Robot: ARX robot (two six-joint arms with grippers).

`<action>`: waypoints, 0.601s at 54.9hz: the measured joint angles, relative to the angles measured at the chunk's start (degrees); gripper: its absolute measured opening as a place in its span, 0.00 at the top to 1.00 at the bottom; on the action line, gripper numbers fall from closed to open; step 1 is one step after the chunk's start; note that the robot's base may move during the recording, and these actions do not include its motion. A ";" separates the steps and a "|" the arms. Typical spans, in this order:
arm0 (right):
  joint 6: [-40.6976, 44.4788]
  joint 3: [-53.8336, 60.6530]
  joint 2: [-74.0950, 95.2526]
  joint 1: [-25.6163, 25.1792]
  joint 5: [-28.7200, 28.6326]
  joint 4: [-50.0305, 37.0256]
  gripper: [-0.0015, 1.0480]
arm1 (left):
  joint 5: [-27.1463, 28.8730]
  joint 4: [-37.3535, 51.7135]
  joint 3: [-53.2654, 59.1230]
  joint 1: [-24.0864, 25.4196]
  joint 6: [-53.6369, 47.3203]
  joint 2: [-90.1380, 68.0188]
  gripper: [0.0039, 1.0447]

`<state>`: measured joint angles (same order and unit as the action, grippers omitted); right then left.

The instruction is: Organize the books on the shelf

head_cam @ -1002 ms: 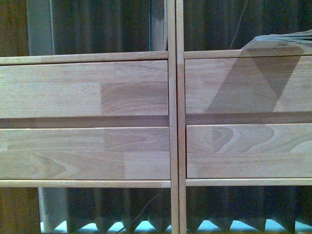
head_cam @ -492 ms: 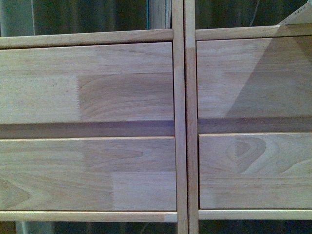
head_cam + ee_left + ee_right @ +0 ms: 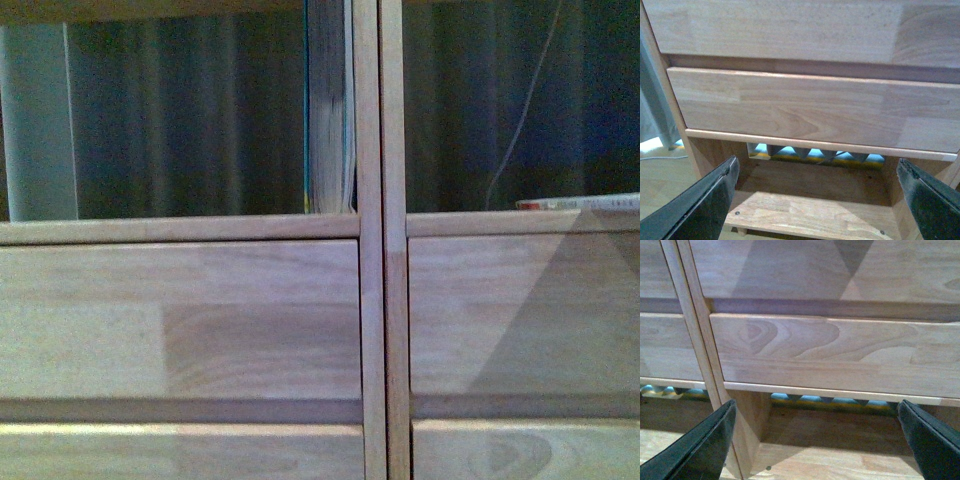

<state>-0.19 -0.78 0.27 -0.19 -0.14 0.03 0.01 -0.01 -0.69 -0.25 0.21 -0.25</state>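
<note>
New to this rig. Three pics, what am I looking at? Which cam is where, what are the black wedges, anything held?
A two-armed robot faces a light-wood shelf. The front view is from a camera on its body. It shows the central upright, drawer fronts below, and open compartments above with a dark curtain behind. A thick book stands against the upright in the left compartment. A flat book lies in the right one, only its edge showing. The other two pictures are from a camera on each wrist, aimed at the lower drawers. The black wedges are gripper fingers: left gripper, right gripper. Both are open and hold nothing. Neither arm shows in the front view.
</note>
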 joint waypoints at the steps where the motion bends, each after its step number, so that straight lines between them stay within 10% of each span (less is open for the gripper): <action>1: 0.04 0.00 0.00 -0.02 0.00 0.00 0.07 | 0.00 0.00 0.00 0.00 0.00 0.00 0.07; 11: 0.04 0.00 0.00 0.00 0.00 -0.02 0.07 | 0.00 0.00 0.00 0.00 0.02 0.00 0.07; 21: -16.46 -11.67 20.41 -13.27 -31.95 5.88 0.07 | 0.00 0.00 0.00 0.00 0.02 0.00 0.07; 33: -38.60 -27.71 45.44 -8.13 -27.74 -10.64 0.07 | 0.00 0.00 0.00 0.00 0.02 0.00 0.07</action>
<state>-38.79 -28.49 45.71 -8.32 -27.88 -10.61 0.01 -0.01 -0.69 -0.25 0.23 -0.25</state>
